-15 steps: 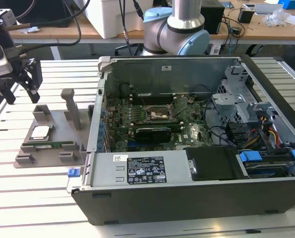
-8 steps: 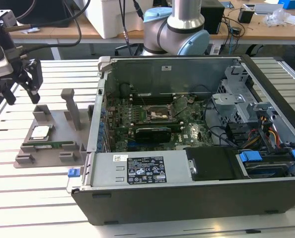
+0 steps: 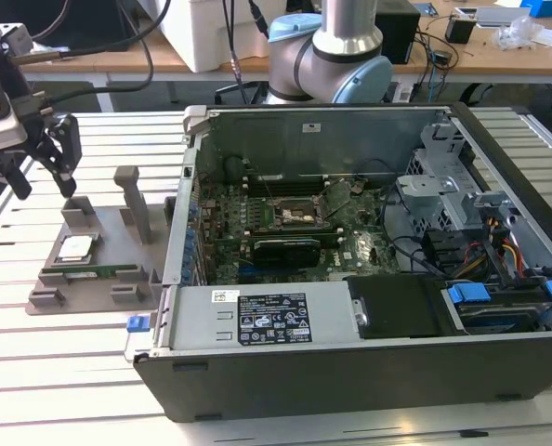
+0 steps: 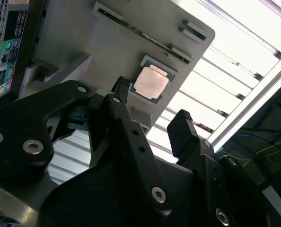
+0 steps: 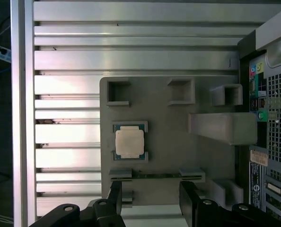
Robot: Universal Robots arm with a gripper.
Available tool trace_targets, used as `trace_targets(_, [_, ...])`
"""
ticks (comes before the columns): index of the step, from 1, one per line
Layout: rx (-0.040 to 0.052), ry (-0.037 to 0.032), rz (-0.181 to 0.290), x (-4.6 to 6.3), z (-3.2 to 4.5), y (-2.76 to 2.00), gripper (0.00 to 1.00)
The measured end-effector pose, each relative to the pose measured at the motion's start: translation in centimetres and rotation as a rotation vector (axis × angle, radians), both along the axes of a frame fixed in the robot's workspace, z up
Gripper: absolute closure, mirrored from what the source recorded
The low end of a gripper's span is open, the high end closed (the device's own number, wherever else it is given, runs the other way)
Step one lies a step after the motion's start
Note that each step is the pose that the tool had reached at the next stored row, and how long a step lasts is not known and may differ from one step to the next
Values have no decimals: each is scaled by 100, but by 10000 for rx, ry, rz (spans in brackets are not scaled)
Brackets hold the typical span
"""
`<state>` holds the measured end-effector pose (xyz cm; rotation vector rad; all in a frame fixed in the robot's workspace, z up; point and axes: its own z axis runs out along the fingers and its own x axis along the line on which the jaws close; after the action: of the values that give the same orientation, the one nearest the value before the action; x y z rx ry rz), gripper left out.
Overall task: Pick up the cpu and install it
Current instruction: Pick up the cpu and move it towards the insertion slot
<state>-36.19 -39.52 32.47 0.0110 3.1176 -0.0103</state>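
Nothing of the job looks done yet, as far as I can see. The claw [image 3: 44, 181] hangs with its two black fingers spread wide and nothing between them. The cpu [image 3: 76, 247] lies flat, shiny side up, in its square pocket on the grey tray [image 3: 109, 237], below the claw and just ahead of its fingertips. In both wrist views the cpu [image 5: 129, 142] [image 4: 151, 84] sits beyond the open tips, apart from them, so I'd say no grip has been made.

The open computer case [image 3: 350, 372] stands well off to the claw's side, on the exterior view's right. The socket [image 3: 290, 216] on its board looks unfilled. By my reckoning, both the pickup and the fitting are left to do.
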Motion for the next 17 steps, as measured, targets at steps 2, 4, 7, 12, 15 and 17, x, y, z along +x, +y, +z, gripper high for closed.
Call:
trace_targets(2, [-1, 1, 0, 0, -19, 0, 40])
trace_targets(4, [-1, 1, 0, 0, -35, 0, 40])
trace_targets(7, [0, 0, 0, 0, -66, 0, 40])
trace_targets(12, [-2, 6, 0, 0, -149, 0, 40])
trace_targets(15, [-1, 7, 0, 0, -214, 0, 40])
trace_targets(17, [-1, 9, 11, 0, -269, 0, 40])
